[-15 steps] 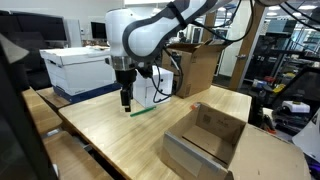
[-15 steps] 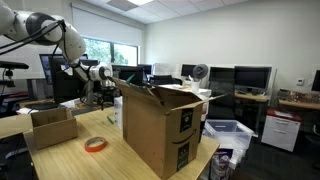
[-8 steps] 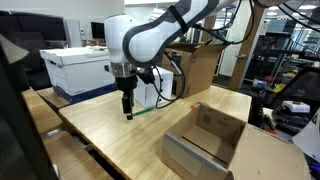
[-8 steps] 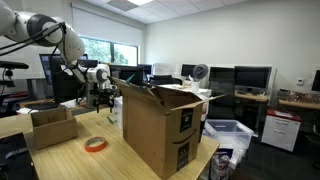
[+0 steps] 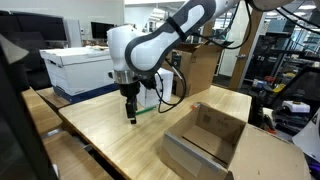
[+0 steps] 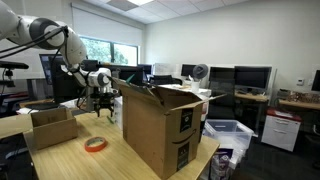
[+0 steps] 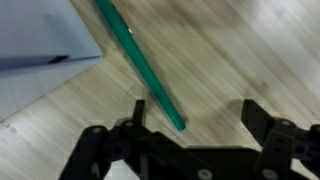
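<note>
A thin green stick [image 7: 140, 60] lies flat on the wooden table [image 7: 240, 60]. In the wrist view it runs from the top middle down to a point between the jaws. My gripper [image 7: 195, 115] is open and empty, hovering just above the stick's near end, with the left finger close beside it. In an exterior view the gripper [image 5: 130, 116] points down at the table next to the green stick [image 5: 146, 109]. In an exterior view the gripper [image 6: 101, 107] hangs behind a large carton.
An open shallow cardboard box [image 5: 205, 140] sits on the table near the front. A tall open carton [image 6: 160, 125] and a roll of orange tape [image 6: 96, 144] stand on the table. A white bin [image 5: 80, 70] stands behind. A small box [image 6: 52, 128] sits at the table's end.
The arm has moved a little along the table and lowered, bringing the open gripper closer to the end of the green stick.
</note>
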Tool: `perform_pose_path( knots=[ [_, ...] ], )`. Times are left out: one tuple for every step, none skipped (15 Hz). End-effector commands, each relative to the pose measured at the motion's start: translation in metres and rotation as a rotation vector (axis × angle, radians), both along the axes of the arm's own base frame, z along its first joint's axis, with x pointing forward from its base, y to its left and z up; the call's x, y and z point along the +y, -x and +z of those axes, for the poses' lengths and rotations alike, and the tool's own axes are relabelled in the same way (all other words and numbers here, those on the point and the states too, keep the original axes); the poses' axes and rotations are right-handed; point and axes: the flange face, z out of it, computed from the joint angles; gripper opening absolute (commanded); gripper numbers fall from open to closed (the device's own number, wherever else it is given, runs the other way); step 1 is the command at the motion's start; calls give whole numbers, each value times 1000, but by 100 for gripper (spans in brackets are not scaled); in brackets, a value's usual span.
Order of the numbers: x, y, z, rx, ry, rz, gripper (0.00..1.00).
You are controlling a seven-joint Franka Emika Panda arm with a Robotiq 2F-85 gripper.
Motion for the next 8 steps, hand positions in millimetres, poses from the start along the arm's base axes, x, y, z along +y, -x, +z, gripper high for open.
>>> perform_pose_path(
  knots=[
    [-3,-1,-7,10,-22,6,70],
    [-2,-1,-7,10,-22,6,64],
    [-2,-2,-5,8,-23,6,58],
    [-3,-2,-4,5,-19,3,51],
    [-3,-3,-3,3,-18,0,45],
    [-4,-4,-2,0,-18,-2,39],
    [-4,-4,0,-5,-17,-5,32],
    [-5,-5,1,-9,-15,-6,25]
  ],
)
